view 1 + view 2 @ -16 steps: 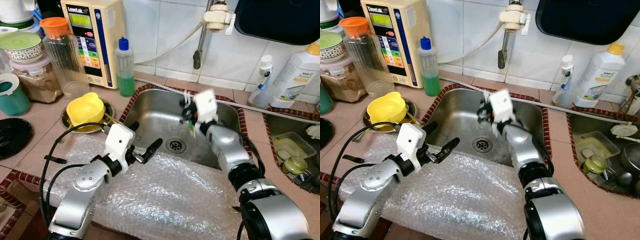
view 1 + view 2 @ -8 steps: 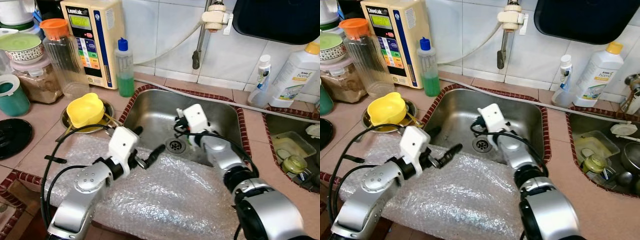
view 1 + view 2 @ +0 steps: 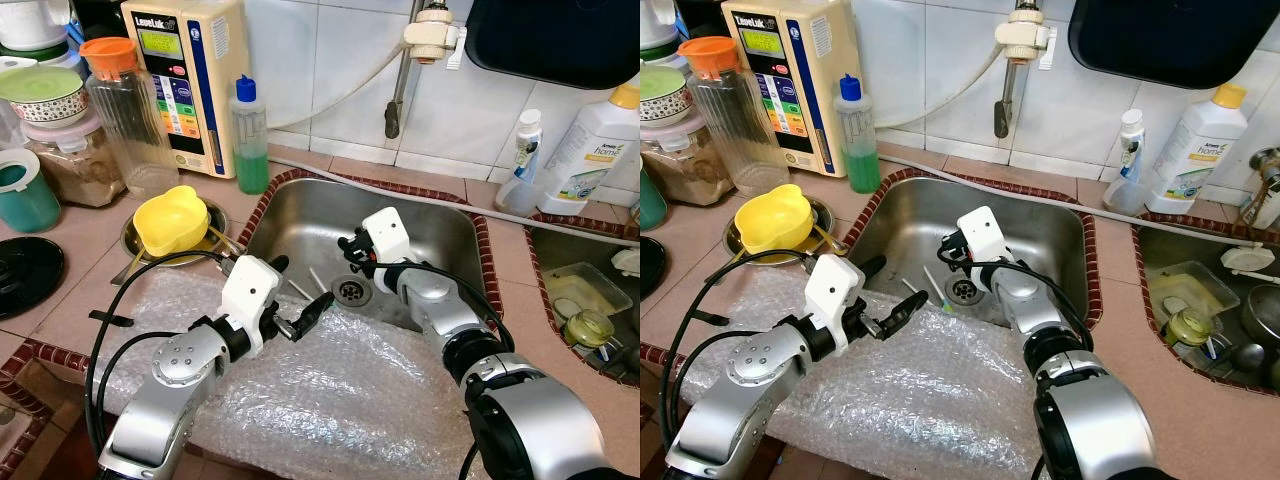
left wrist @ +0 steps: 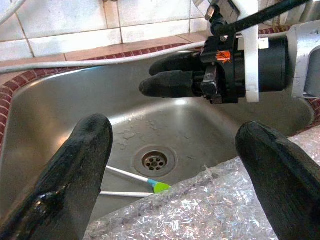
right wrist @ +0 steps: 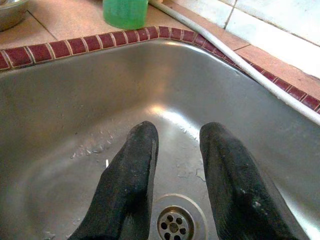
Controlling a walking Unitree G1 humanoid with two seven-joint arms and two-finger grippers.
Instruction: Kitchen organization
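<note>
Stainless sink (image 3: 455, 235) has two thin white sticks (image 3: 932, 285) lying flat left of the drain (image 3: 962, 291). Right end effector (image 5: 175, 170) hovers above the drain, fingers slightly apart, empty. Left end effector (image 4: 175, 165) gapes wide over the bubble wrap (image 3: 350, 390), and looks marginally nearer.

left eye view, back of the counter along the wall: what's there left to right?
Orange-lidded jar → water filter unit → green soap bottle → tap → small white bottle → big white detergent bottle.
</note>
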